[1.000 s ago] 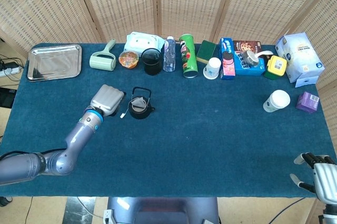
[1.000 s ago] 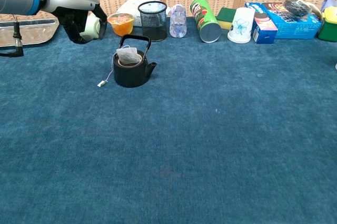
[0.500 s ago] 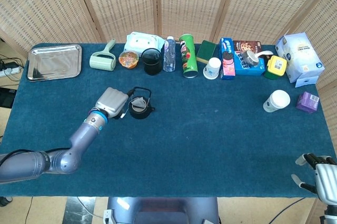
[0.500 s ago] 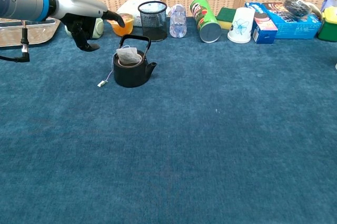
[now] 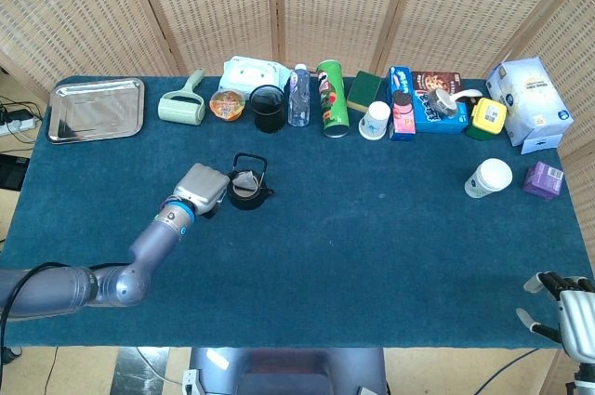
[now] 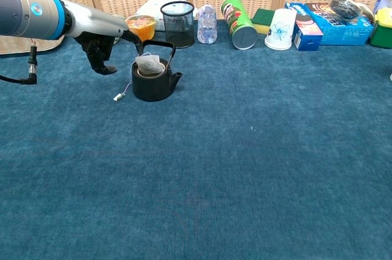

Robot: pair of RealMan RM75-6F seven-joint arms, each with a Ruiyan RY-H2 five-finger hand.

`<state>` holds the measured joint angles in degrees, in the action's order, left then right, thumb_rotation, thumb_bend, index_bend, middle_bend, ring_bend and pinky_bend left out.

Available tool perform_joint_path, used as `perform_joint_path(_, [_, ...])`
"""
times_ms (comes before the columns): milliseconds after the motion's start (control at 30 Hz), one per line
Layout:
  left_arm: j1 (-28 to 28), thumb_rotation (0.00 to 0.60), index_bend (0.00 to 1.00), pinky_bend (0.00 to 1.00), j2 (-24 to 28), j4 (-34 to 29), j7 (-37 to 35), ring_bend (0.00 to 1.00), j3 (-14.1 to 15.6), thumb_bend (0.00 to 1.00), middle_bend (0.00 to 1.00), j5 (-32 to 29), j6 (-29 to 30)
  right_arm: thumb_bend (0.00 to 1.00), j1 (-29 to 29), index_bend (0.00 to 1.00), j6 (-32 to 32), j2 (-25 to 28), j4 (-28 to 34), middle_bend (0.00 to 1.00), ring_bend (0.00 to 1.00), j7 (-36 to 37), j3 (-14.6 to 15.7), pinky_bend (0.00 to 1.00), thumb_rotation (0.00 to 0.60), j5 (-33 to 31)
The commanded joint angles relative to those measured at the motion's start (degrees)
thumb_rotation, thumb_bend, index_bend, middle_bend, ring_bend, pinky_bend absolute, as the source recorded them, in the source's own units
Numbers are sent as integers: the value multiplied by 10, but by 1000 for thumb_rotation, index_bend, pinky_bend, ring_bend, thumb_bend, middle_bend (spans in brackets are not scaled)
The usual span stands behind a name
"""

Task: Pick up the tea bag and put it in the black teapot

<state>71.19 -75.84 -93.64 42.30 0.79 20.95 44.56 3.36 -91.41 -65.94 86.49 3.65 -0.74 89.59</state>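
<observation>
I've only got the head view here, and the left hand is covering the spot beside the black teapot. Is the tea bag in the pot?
Observer: Yes. The chest view shows the tea bag sitting in the mouth of the black teapot, under its handle.
Operator: Where is the tag on the string?
Observer: The tag lies on the blue cloth just left of the pot, outside it.
Operator: Is the left hand holding anything?
Observer: No. The left hand holds nothing. Its fingers are apart, and one reaches toward the handle.
</observation>
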Motion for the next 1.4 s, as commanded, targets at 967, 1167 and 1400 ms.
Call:
perform_joint_path(967, [25,600,159,1000,-35,30,-14,1000,27,497,1000,-21,-6,210,8,492,-2,1,-4,508,560,6,-1,368,600,-7])
perform_joint_path(1167, [21,600,159,1000,-21,16,-30,1000,18,496,1000,-5,4,211,8,492,-2,1,-3,508,560,6,-1,368,600,-7])
perform_joint_path(1400, [3,600,159,1000,26,-33,-52,1000,10,494,1000,35,33,211,6,492,-2,3,0,508,560,4,-2,369,600,-3])
